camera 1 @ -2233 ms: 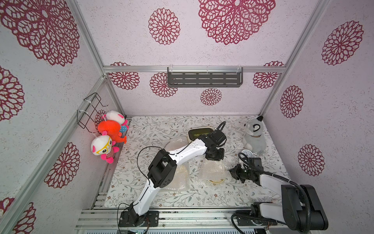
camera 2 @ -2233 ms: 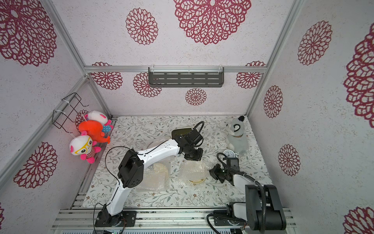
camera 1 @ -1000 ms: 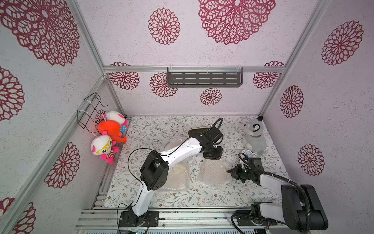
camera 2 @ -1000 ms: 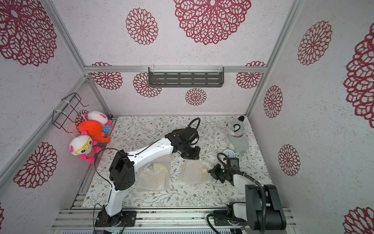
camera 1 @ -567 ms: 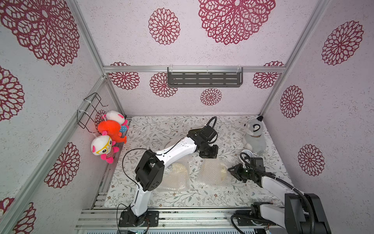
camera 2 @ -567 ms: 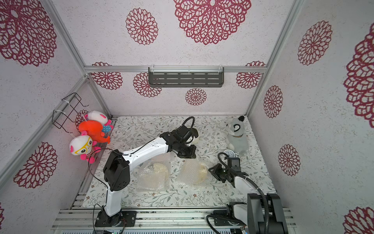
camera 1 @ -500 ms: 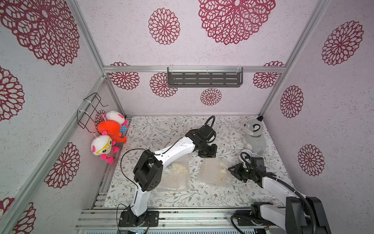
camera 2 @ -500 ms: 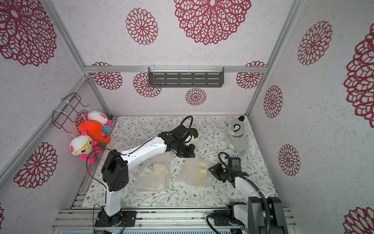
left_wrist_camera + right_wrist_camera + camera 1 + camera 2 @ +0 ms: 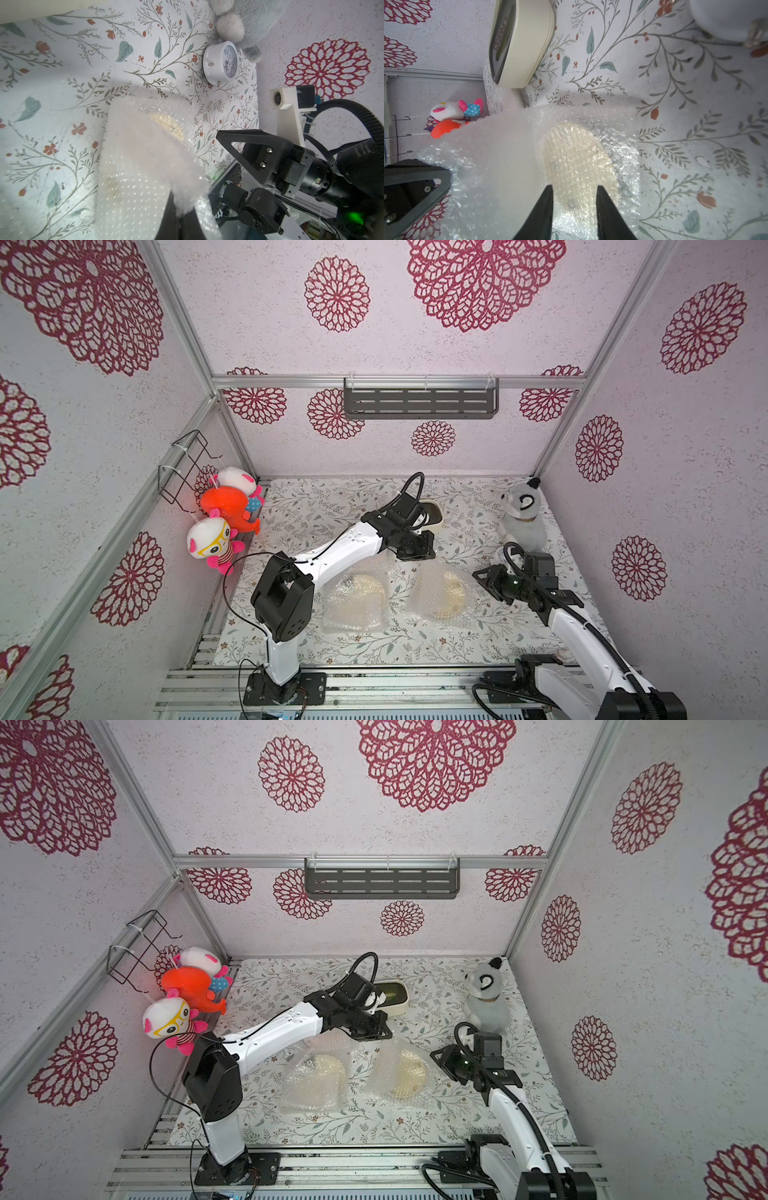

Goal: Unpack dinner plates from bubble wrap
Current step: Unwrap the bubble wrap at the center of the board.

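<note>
overhead view of a walled tabletop covered in a flowered cloth [image 9: 316,506], with two robot arms reaching in. the left gripper [image 9: 415,551] is clamping shut on a raised fold of bubble wrap [image 9: 145,149] (its wrist view shows the whitish sheet caught between the dark fingers [image 9: 168,220]), holding that edge up above the far side of a cream dinner plate [image 9: 448,593]. the plate is lying mid-table under the sheet. the right gripper [image 9: 486,580] is hovering at the plate's right edge with its fingers spread apart, gripping nothing; whether it is touching the wrap cannot be told. a second wrapped plate [image 9: 360,589] is lying just to the left, apart from both grippers. a cream box [image 9: 435,515] is sitting behind the left gripper. a grey plush toy [image 9: 521,516] and a small white clock [image 9: 221,62] are standing at the right.
</note>
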Controlling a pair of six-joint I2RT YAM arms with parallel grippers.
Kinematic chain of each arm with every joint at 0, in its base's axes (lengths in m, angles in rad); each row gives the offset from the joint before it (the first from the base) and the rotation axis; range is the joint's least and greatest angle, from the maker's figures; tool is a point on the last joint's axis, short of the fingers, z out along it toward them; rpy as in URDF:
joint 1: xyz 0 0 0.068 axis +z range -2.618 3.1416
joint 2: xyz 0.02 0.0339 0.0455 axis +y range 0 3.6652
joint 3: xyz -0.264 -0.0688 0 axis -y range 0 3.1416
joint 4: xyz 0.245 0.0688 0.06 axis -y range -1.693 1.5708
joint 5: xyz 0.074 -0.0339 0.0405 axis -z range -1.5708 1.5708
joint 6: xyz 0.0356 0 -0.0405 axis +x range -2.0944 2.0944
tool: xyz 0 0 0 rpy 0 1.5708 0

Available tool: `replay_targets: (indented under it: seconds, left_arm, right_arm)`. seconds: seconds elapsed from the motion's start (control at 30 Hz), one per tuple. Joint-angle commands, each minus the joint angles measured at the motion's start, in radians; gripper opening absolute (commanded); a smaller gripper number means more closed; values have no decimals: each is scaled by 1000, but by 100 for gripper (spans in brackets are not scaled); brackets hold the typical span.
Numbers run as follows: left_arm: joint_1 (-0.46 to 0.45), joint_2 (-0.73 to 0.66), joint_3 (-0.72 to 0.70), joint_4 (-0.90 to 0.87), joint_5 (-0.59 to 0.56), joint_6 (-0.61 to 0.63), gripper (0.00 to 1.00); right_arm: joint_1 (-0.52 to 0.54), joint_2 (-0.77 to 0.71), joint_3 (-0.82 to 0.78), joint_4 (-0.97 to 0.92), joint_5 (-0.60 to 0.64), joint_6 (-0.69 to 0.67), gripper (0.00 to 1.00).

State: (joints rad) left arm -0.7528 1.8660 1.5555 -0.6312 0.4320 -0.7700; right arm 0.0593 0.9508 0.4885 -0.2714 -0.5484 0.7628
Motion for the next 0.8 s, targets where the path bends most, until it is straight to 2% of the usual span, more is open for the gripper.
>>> replay_targets:
  seconds: [0.0,0.23,0.33,0.53,0.77]
  left_arm:
    - [37,-45,-40,81,42,-23,5]
    - [87,-87,-91,111,59,-29,28]
    - [104,-102,-102,105,61,-23,36]
    - [138,-130,-141,103,66,-17,44]
    - [172,-155,-180,101,69,-9,49]
  right_arm:
    - [37,28,47,-15,1,22,35]
    - [153,122,83,52,38,50,35]
    - [195,167,102,87,51,64,35]
    - [250,256,151,135,63,75,34]
    - [292,334,197,180,60,83,34]
